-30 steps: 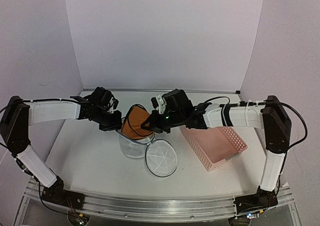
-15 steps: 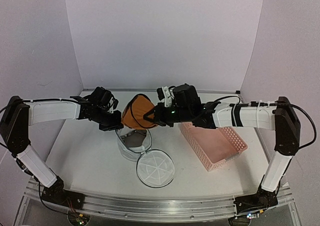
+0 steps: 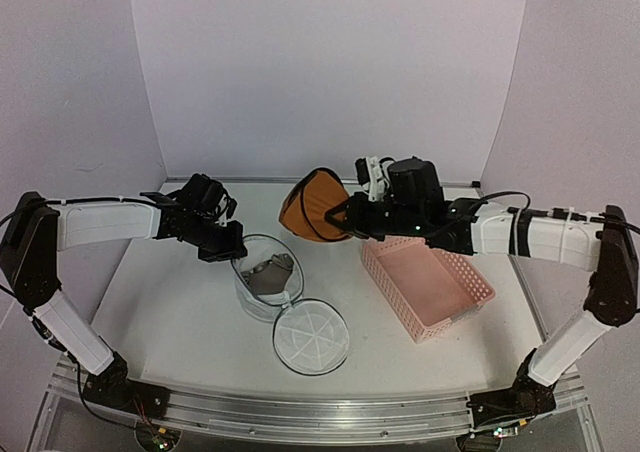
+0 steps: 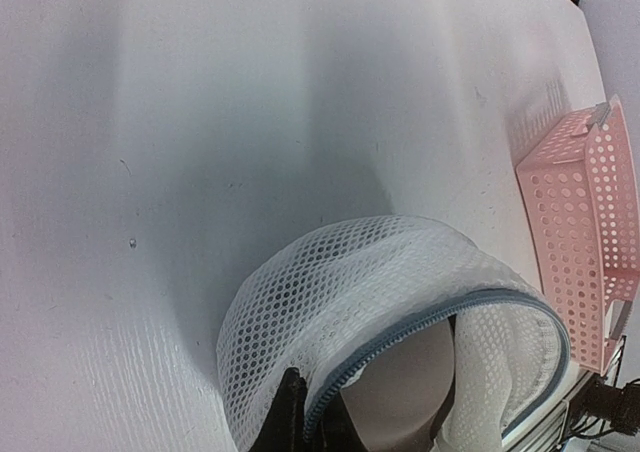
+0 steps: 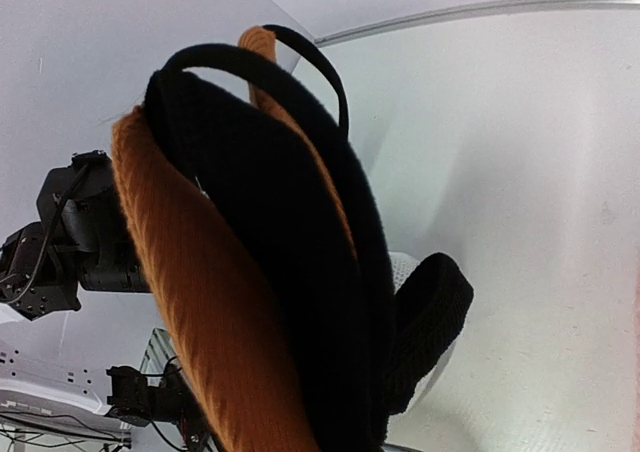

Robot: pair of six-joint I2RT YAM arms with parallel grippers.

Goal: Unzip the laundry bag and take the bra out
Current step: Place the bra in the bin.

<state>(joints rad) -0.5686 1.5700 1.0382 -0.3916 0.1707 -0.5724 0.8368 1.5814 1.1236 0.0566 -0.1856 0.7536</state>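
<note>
Right gripper (image 3: 345,215) clamped on the orange-and-black bra (image 3: 312,204), held clear above the table (image 3: 170,312), pink basket (image 3: 430,287) below on its own side, laundry bag (image 3: 262,294) leftward, rim pinched by the closed left gripper (image 3: 228,248), taupe fabric (image 3: 270,270) inside

Bright diffuse light, soft grey shadow beside the laundry bag (image 4: 400,272), bra (image 5: 190,302) close-up slightly blurred.

Orange-and-black bra (image 5: 262,272) close up, white table (image 5: 520,172) behind
</note>
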